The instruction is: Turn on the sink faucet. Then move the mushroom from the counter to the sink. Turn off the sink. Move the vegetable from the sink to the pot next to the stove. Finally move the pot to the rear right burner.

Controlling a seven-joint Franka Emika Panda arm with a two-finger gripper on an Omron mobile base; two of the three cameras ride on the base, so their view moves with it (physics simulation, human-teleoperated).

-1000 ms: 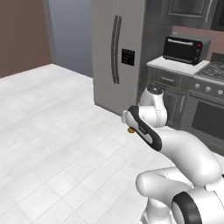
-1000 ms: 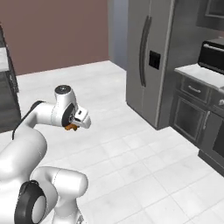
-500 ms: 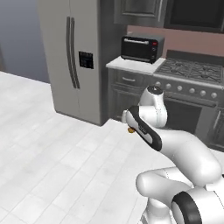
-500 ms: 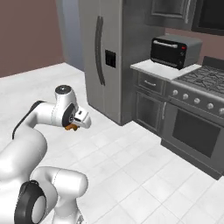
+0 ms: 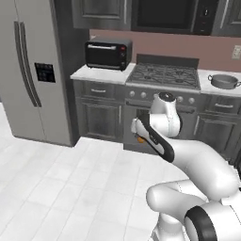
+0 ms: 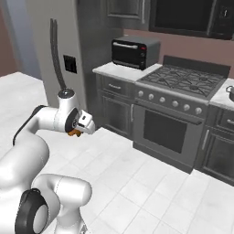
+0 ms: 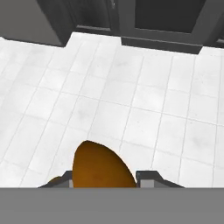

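Observation:
My gripper [image 7: 107, 178] is shut on the brown-orange mushroom [image 7: 100, 164], whose rounded cap bulges up between the two fingertips above white floor tiles. From the base, the mushroom [image 5: 140, 139] shows as a small orange spot under the hand, held in front of the oven door. The mushroom [image 6: 74, 133] also peeks out below the gripper [image 6: 78, 130] over the floor. A grey pot [image 5: 224, 81] stands on the counter right of the stove [image 5: 164, 75], whose rear right burner [image 5: 186, 70] is bare. The sink and faucet are out of view.
A tall steel fridge [image 5: 33, 70] stands at the left. A black toaster oven [image 5: 107, 53] sits on the counter between fridge and stove. Dark cabinets [image 5: 99, 115] and the oven door [image 6: 167, 130] line the wall, with white tiled floor [image 5: 70, 188] before them.
The base has turned, so the whole picture slid: the fridge went left and the stove and pot came into view. The arm keeps its pose with the mushroom still gripped.

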